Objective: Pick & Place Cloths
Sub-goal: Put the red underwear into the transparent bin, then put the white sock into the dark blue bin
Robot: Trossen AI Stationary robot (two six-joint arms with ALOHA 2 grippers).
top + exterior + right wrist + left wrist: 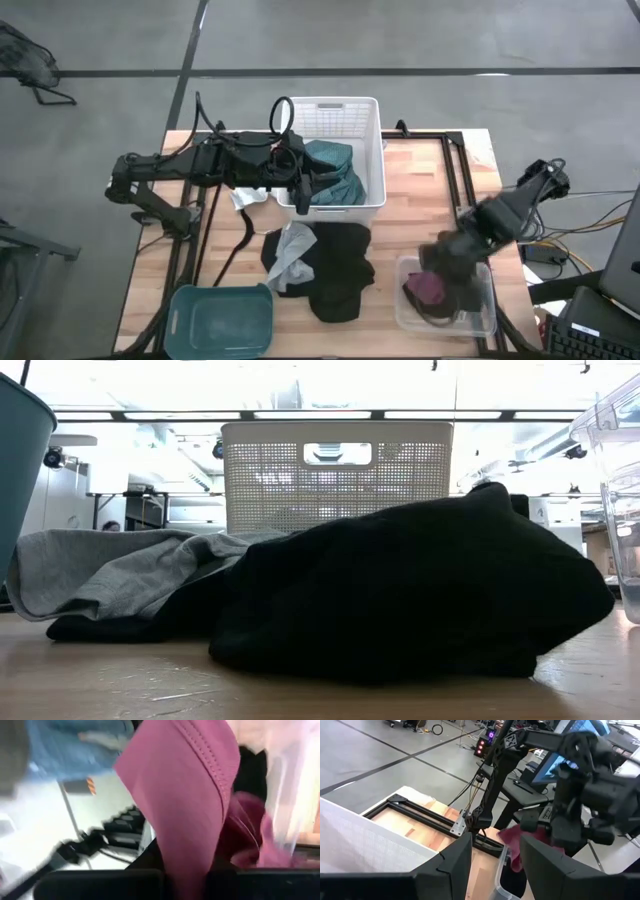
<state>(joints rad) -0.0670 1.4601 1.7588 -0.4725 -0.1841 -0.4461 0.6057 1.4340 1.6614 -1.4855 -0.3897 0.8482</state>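
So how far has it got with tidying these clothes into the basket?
One piece looks done: a teal-green cloth lies in the white basket, where the left gripper hovers with open fingers. In hand: the right gripper, shut on the maroon cloth, is at the clear tray. Left: the black cloths and the light grey cloth on the table, plus a small white cloth beside the basket.

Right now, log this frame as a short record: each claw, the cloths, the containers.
left claw: open, over the white basket, empty
right claw: shut on the maroon cloth, over the clear tray
teal-green cloth: in the basket
black cloth: on the table, mid
grey cloth: lying on the black cloth
teal tray: front left, empty
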